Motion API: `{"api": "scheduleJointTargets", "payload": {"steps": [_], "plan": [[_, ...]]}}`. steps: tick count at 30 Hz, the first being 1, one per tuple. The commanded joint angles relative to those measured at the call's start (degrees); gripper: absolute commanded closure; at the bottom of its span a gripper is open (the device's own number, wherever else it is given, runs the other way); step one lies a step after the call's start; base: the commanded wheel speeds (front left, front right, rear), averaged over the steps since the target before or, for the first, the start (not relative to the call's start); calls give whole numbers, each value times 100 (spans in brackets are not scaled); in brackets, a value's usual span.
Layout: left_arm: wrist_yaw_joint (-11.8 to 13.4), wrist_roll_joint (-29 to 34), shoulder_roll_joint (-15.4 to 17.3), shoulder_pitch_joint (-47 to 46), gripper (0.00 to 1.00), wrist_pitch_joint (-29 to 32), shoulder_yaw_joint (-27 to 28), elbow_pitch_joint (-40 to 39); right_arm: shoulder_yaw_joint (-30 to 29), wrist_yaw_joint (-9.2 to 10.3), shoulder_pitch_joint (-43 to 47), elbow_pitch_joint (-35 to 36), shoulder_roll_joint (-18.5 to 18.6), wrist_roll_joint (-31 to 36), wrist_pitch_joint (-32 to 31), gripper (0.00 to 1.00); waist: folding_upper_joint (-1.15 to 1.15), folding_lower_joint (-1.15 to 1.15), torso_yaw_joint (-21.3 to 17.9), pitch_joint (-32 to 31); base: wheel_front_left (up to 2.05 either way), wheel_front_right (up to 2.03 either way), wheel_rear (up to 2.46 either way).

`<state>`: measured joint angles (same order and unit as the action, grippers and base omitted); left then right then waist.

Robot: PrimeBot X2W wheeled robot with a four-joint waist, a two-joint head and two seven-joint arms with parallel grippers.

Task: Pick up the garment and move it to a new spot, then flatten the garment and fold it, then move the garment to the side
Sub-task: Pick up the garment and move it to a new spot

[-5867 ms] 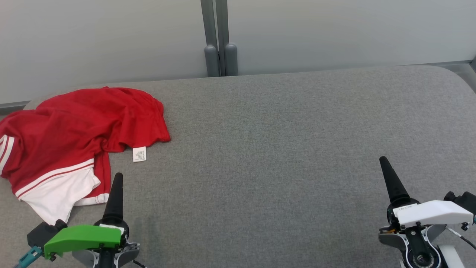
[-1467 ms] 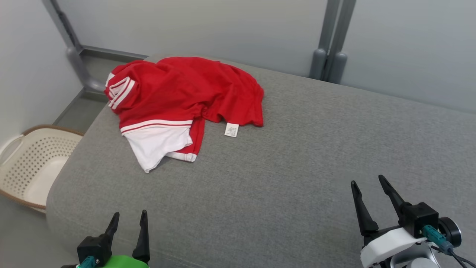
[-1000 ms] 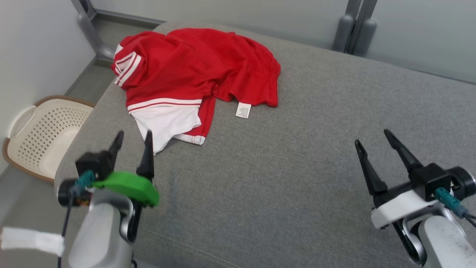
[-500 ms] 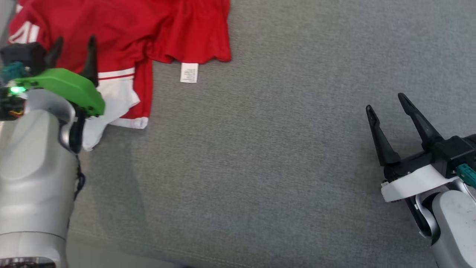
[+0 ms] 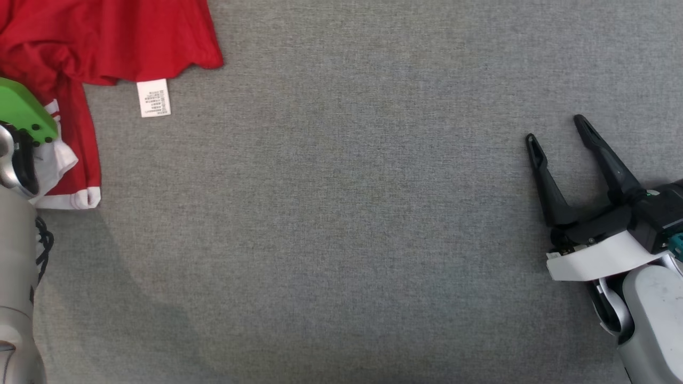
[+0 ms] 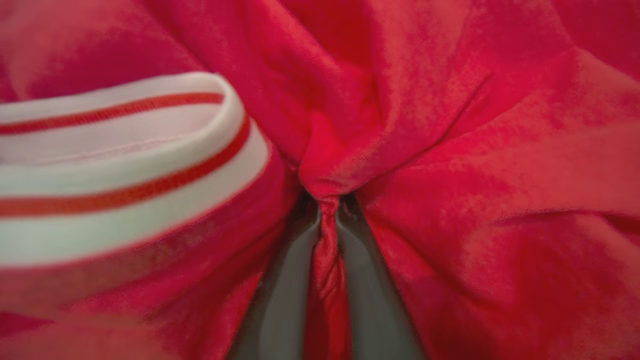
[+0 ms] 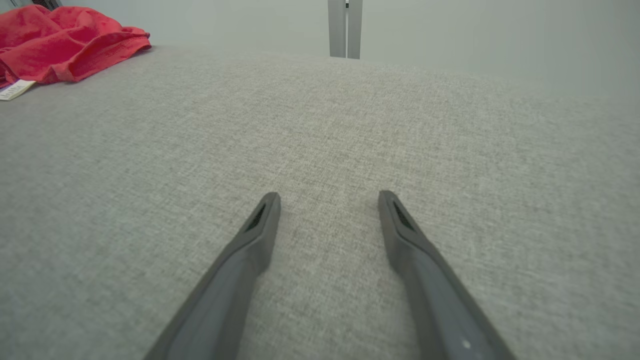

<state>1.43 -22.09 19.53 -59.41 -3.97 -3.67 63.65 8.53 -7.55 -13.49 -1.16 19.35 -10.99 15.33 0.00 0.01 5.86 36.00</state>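
The garment (image 5: 106,32) is a red shirt with white and red striped trim, crumpled at the far left of the grey cushion (image 5: 341,224); its white label (image 5: 153,97) lies flat beside it. In the left wrist view, my left gripper (image 6: 329,210) is shut on a pinched fold of the red garment (image 6: 450,150), with a striped cuff (image 6: 125,150) to the left. My left arm's green cover (image 5: 24,112) shows at the left edge of the head view. My right gripper (image 5: 556,134) stands open over bare cushion at the right, and its fingers (image 7: 260,225) are wide apart.
The grey cushion (image 7: 320,125) stretches wide between the two arms. A pale wall with a grey post (image 7: 346,27) stands behind the cushion's far edge. The red garment (image 7: 60,40) lies far off to the right gripper's left.
The head camera has tilted down and swung right. My left gripper has gone into the garment and shut on a fold of it. The right gripper stays open.
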Motion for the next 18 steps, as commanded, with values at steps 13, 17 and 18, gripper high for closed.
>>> {"api": "scheduleJointTargets", "payload": {"steps": [13, 17, 18], "plan": [[-388, 18, 688, -381, 100, -201, -82, -839, 31, 6, 564, -545, -471, -163, -43, 0, 0, -1, 170, -1058, 0, 0, 0], [-500, 21, 851, -318, 100, 215, -174, -1553, 58, 6, 626, -625, -695, -192, -21, 0, 0, -1, 147, -1539, 0, 0, 0], [-537, -7, 886, -253, 100, 344, -192, -1811, 49, 10, 657, -655, -742, -193, -18, 0, 0, -1, 129, -1655, 0, 0, 0]]}}
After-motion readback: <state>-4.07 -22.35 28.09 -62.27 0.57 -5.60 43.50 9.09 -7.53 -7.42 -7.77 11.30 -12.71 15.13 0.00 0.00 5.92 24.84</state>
